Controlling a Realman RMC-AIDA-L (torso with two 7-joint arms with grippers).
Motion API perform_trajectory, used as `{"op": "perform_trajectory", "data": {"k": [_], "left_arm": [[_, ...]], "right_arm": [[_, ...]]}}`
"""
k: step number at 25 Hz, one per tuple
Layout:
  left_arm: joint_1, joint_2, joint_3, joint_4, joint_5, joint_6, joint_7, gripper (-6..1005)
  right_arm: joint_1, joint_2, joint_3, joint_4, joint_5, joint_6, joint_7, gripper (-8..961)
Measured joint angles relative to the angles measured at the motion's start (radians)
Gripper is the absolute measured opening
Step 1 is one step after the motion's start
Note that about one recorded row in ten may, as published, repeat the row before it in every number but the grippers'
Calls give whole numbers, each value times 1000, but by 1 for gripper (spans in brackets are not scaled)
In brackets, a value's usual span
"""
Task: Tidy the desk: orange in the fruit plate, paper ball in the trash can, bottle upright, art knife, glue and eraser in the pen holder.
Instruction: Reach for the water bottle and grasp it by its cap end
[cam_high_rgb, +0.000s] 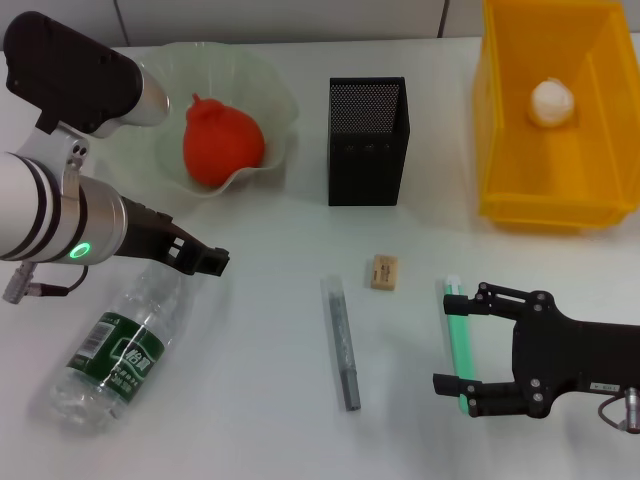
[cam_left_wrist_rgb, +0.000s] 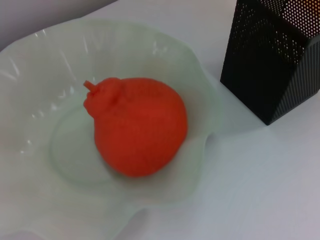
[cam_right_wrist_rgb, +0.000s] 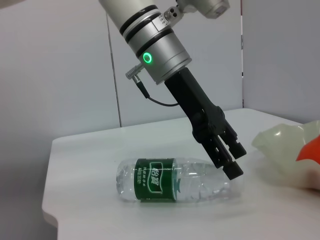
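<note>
The bottle (cam_high_rgb: 116, 349) lies on its side at the near left under the left gripper (cam_high_rgb: 205, 259), whose jaws are open and empty, while the right gripper (cam_high_rgb: 462, 342) spreads its jaws above a green stick; orange (cam_high_rgb: 221, 142) and paper ball (cam_high_rgb: 552, 102) are placed, eraser (cam_high_rgb: 383, 271) waits.

Right end effector (cam_high_rgb: 452, 340) open, left (cam_high_rgb: 215, 262) open

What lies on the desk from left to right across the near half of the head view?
bottle → left gripper → grey art knife → eraser → green glue stick → right gripper, open above the glue stick.
</note>
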Motion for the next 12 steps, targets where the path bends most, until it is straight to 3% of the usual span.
{"op": "perform_trajectory", "data": {"k": [12], "left_arm": [[-4, 0, 5, -9, 14, 0, 0, 812]], "right_arm": [[-3, 0, 1, 4, 0, 6, -1, 842]]}}
